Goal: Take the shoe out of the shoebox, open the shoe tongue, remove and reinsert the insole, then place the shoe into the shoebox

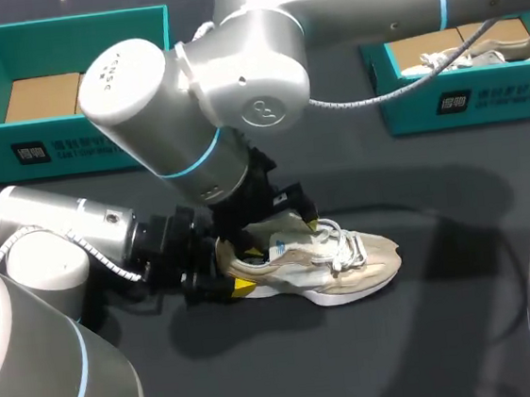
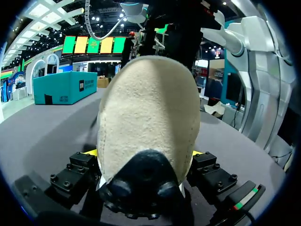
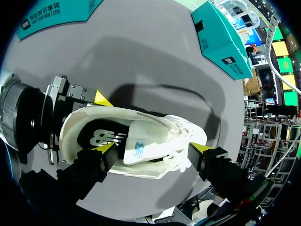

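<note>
A beige and white shoe [image 1: 338, 265] lies on its sole mid-table, toe to the right. My left gripper [image 1: 224, 277] comes in low from the left and is shut on the heel [image 2: 148, 117], one yellow tip against each side. My right arm reaches in past the middle from the upper right. Its gripper [image 1: 291, 217] hangs open just above the shoe's mouth. In the right wrist view that gripper [image 3: 153, 148] stands over the shoe [image 3: 164, 127], one tip by the heel opening and one by the laces. The tongue [image 3: 141, 149] lies folded over, and the black insole [image 3: 101, 136] shows inside.
A teal shoebox [image 1: 70, 143] with brown paper inside stands at the back left. A second teal box [image 1: 482, 95] at the back right holds another shoe [image 1: 477, 53]. Dark bare table [image 1: 450, 331] lies in front and to the right of the shoe.
</note>
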{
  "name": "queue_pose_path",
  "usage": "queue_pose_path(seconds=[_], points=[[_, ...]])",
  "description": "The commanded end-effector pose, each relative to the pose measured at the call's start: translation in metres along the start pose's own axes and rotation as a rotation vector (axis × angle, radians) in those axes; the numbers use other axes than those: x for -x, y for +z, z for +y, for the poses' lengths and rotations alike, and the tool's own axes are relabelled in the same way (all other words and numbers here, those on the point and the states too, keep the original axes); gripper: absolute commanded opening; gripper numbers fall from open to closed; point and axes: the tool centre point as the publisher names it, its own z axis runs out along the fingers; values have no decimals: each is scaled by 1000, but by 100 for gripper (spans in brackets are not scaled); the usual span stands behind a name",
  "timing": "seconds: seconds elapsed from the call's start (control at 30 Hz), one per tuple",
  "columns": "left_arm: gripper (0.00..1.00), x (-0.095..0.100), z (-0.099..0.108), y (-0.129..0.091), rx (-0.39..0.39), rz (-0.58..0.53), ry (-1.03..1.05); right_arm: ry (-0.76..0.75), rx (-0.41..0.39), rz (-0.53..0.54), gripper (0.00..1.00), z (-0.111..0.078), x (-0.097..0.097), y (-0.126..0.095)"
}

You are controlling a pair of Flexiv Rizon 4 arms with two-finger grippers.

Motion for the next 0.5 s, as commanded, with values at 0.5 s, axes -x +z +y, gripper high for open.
queue_pose_path(seconds=[0.5], points=[[0, 1, 1, 2, 2, -2, 0, 701, 66, -39, 100, -7, -8, 17]])
